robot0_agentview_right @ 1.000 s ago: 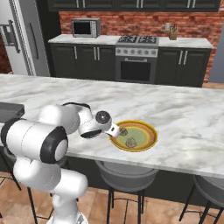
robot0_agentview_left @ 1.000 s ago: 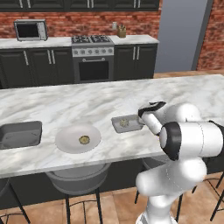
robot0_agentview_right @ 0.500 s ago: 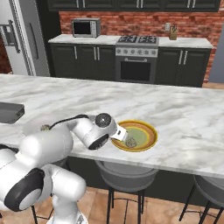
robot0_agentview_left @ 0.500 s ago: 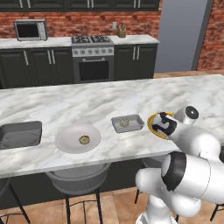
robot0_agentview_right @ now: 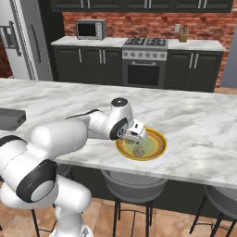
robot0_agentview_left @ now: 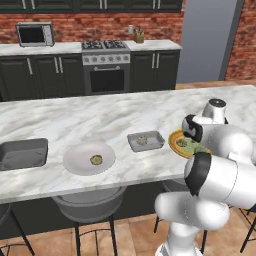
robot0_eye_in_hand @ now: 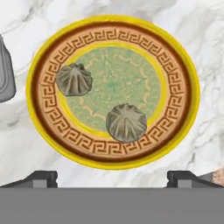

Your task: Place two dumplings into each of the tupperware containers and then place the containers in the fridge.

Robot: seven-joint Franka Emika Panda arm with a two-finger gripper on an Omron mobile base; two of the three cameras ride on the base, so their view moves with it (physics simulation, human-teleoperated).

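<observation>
1. gripper (robot0_eye_in_hand: 112, 177) hangs over the yellow-rimmed plate (robot0_eye_in_hand: 188, 65), jaws spread wide with nothing between them; its two tips show at the bottom of the hand view.
2. two dumplings sit on that plate: one dumpling (robot0_eye_in_hand: 126, 123) near the middle, just ahead of the fingers, the other dumpling (robot0_eye_in_hand: 74, 79) further off toward the patterned ring, clearly apart from it.
3. in the left base view the plate lies at the near right of the marble counter (robot0_agentview_left: 100, 115), with a grey container (robot0_agentview_left: 145, 141) just to its left, already holding a dumpling or two.
4. further left a white plate (robot0_agentview_left: 80, 155) carries one more dumpling, and a second container (robot0_agentview_left: 22, 152) lies at the far left.
5. handling guess: these look light, soft and pleated, easy to squash or roll.
6. best hold looks like the sides of the round body, low down, with a gentle squeeze.
</observation>
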